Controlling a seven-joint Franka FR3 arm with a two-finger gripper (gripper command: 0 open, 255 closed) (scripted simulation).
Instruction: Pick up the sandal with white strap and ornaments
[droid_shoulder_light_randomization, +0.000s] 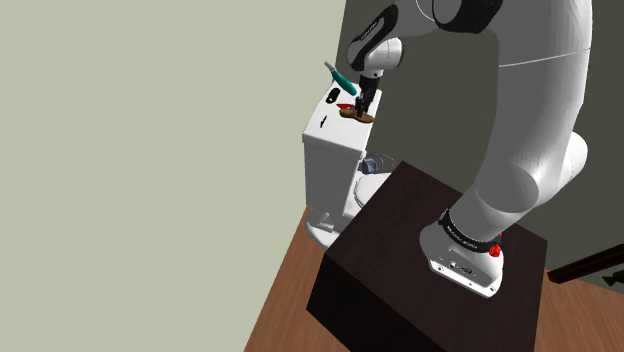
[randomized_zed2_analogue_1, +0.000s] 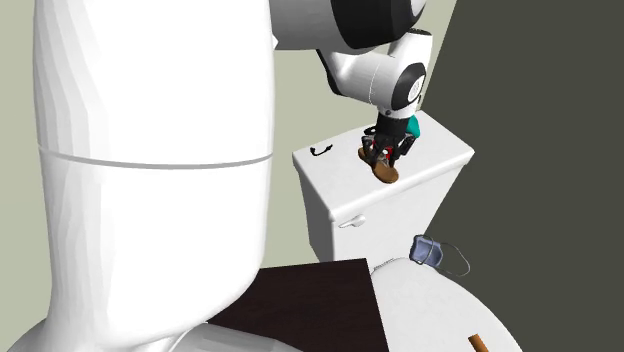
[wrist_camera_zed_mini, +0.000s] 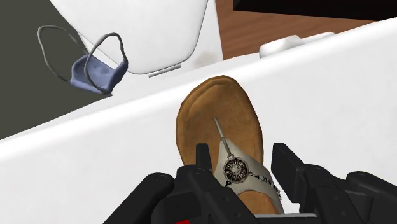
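Sandal, brown with white ornamented strap (wrist_camera_zed_mini: 216, 121), on white tank lid (wrist_camera_zed_mini: 95, 165); pincer (wrist_camera_zed_mini: 242, 164) straddles it, spread apart. Uneven closing could skid it off.

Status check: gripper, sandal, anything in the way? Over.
Gripper open, straddling the sandal. Sandal flat on tank lid, not yet lifted. Teal object close by, not blocking.

A white toilet tank (droid_shoulder_light_randomization: 330, 160) stands directly beneath the jaws, its flat lid (wrist_camera_zed_mini: 95, 159) just under them. A teal object (droid_shoulder_light_randomization: 338, 76) shows close beside the jaws, and a small black curved thing (randomized_zed2_analogue_1: 320, 150) lies on the lid farther from them. Lower down, beyond the jaws, a blue face mask (wrist_camera_zed_mini: 95, 71) with grey loops shows beside the white toilet cover (randomized_zed2_analogue_1: 430, 310), over a wooden floor (droid_shoulder_light_randomization: 285, 300).
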